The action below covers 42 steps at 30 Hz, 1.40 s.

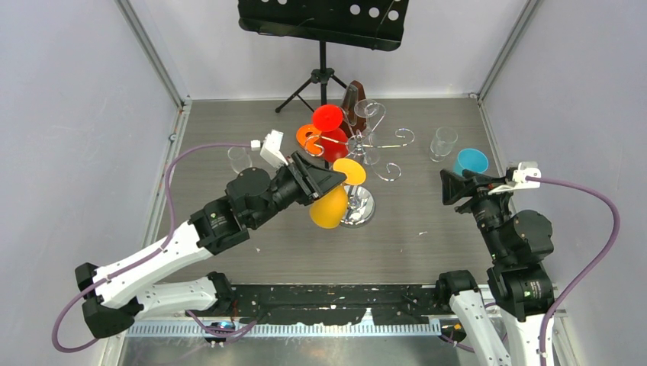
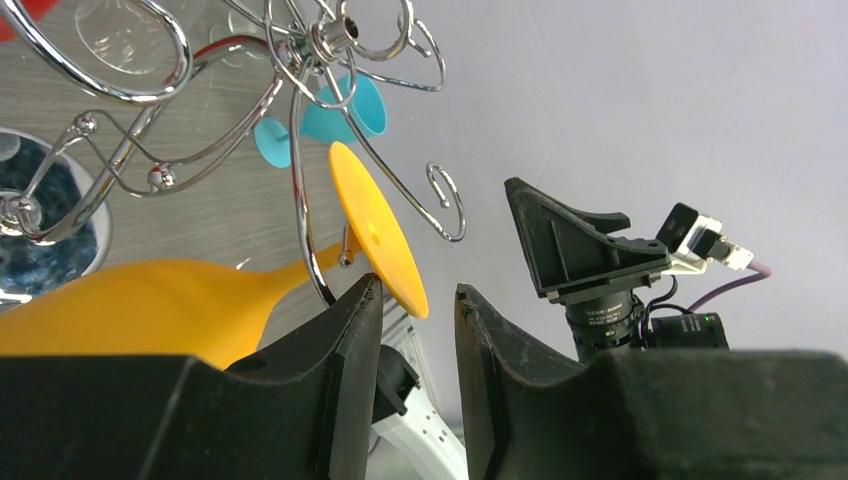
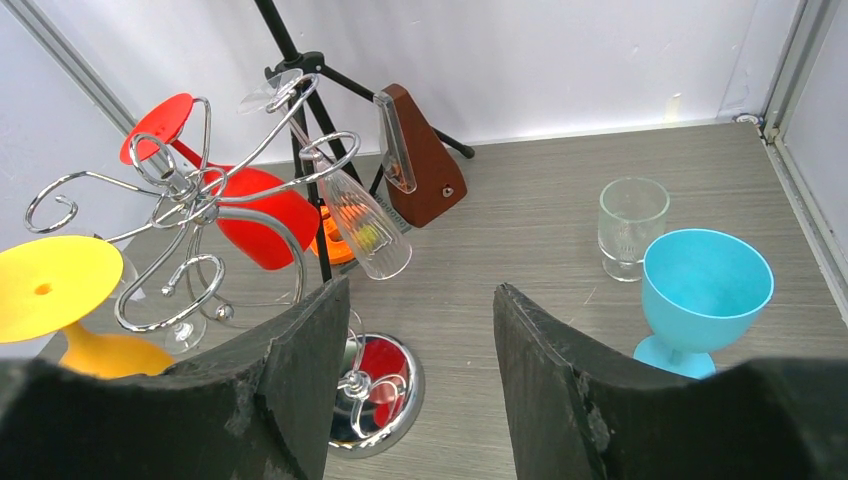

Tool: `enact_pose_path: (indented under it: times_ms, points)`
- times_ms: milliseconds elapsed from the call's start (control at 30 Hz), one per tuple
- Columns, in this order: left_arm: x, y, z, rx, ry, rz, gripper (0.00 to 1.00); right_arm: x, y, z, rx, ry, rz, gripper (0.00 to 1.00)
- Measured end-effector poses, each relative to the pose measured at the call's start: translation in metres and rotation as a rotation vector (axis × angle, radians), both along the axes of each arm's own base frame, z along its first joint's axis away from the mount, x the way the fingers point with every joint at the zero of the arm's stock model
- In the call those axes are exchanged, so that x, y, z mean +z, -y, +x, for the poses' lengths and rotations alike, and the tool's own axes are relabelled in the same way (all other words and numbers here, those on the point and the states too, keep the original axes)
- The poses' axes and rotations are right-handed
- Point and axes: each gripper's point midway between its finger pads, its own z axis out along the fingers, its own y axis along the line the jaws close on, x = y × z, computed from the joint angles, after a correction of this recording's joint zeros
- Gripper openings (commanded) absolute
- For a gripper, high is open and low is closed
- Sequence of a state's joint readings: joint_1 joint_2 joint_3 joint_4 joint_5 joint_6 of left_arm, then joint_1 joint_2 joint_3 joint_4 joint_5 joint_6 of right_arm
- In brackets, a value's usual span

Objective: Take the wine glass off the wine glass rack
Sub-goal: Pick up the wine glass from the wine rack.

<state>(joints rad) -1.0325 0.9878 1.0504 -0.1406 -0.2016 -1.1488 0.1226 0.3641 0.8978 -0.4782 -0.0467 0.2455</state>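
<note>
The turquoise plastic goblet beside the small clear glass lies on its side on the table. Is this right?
No. The turquoise plastic goblet beside the small clear glass stands upright on the table, as the right wrist view shows.

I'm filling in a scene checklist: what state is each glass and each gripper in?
Yellow glass: hanging upside down on rack.
Red glass: hanging upside down on rack.
Blue goblet: upright on table.
Clear tumbler: upright on table.
Left gripper: open, straddling yellow glass's foot rim.
Right gripper: open, empty.
</note>
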Motion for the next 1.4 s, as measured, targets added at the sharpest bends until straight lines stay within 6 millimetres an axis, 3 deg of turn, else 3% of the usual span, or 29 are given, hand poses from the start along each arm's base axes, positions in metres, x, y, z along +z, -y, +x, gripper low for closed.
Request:
enact_pose_path:
  times_ms: [300, 733, 1000, 1200, 1400]
  points:
    - [0.002, -0.005, 0.01, 0.028, -0.002, 0.002, 0.37, -0.003, 0.0, 0.0, 0.0, -0.005, -0.001, 0.61]
    - [0.002, 0.006, 0.013, -0.012, -0.018, 0.025, 0.35, -0.003, -0.002, -0.002, 0.009, 0.002, -0.003, 0.62]
    - [-0.003, 0.012, 0.01, -0.057, -0.033, 0.052, 0.22, -0.003, -0.002, -0.003, 0.015, 0.005, -0.006, 0.62]
    - [-0.009, 0.014, 0.007, -0.079, -0.04, 0.074, 0.0, -0.004, -0.002, -0.003, 0.015, 0.005, -0.006, 0.62]
    - [-0.009, 0.012, 0.007, -0.082, -0.035, 0.079, 0.0, -0.005, -0.003, -0.004, 0.016, 0.006, -0.006, 0.62]
